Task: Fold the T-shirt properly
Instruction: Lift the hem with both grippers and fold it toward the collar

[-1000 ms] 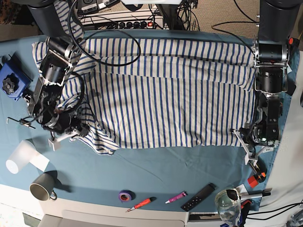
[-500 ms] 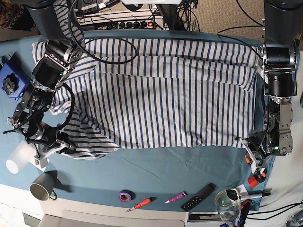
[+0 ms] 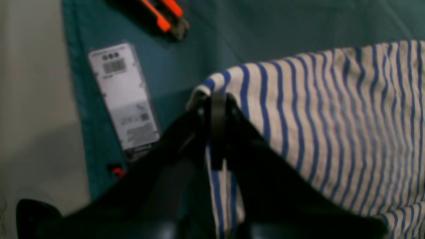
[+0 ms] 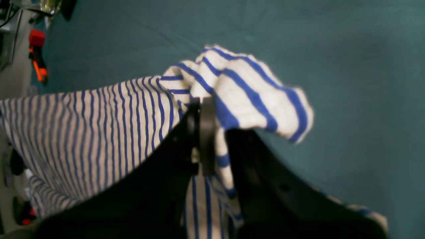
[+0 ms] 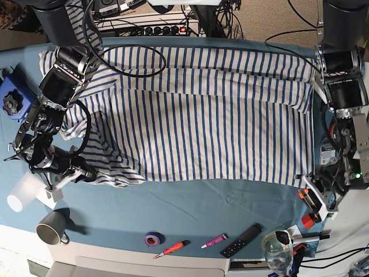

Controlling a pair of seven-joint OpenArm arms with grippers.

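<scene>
The white T-shirt with thin blue stripes (image 5: pixel 202 115) lies spread across the teal table cloth (image 5: pixel 190 208). My left gripper (image 5: pixel 310 186) is shut on its lower corner at the base view's right. The left wrist view shows the jaws (image 3: pixel 214 99) pinching striped cloth (image 3: pixel 332 109). My right gripper (image 5: pixel 83 173) is shut on bunched cloth at the lower corner on the base view's left. The right wrist view shows it (image 4: pixel 201 106) holding a fold of the shirt (image 4: pixel 99 126) well above the table.
A blue block (image 5: pixel 12 99), a clear cup (image 5: pixel 22 193) and a mug (image 5: pixel 52 228) sit at the left. A tape roll (image 5: pixel 152 238), screwdriver (image 5: pixel 172 248), marker (image 5: pixel 214 240), remote (image 5: pixel 242 240), glass (image 5: pixel 275 248) and orange cutter (image 5: pixel 311 202) line the front edge. A label card (image 3: pixel 123 99) lies by my left gripper.
My left gripper has risen, lifting the shirt's lower corner with it. My right gripper has moved outward and higher with its cloth, stretching the hem.
</scene>
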